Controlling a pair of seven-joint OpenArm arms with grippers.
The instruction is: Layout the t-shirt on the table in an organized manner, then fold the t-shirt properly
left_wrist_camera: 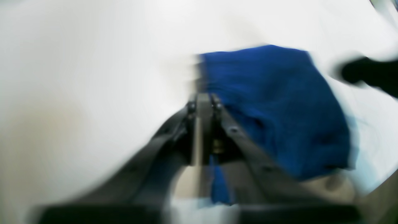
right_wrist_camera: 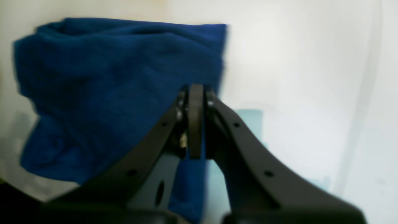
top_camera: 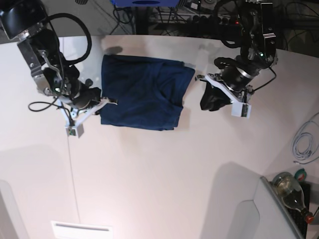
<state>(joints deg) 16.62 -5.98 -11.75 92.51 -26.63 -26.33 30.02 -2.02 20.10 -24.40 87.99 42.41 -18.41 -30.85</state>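
Observation:
The dark navy t-shirt [top_camera: 142,92] lies folded into a rough rectangle on the far middle of the white table [top_camera: 159,174]. My right gripper [top_camera: 112,102] is at its lower left edge. In the right wrist view its jaws [right_wrist_camera: 196,90] are shut, blue cloth lies beneath the fingers, and the t-shirt [right_wrist_camera: 102,84] spreads to the left. My left gripper [top_camera: 198,77] is at the shirt's upper right corner. In the blurred left wrist view it [left_wrist_camera: 204,99] is shut with blue cloth under the jaws, in the air by the edge of the t-shirt [left_wrist_camera: 273,102].
A thin dark seam [top_camera: 72,174] runs down the table's left part. A grey cable [top_camera: 301,142] lies at the right edge, with a bottle [top_camera: 289,191] and a white panel [top_camera: 239,219] at the bottom right. Cables and equipment stand behind the far edge.

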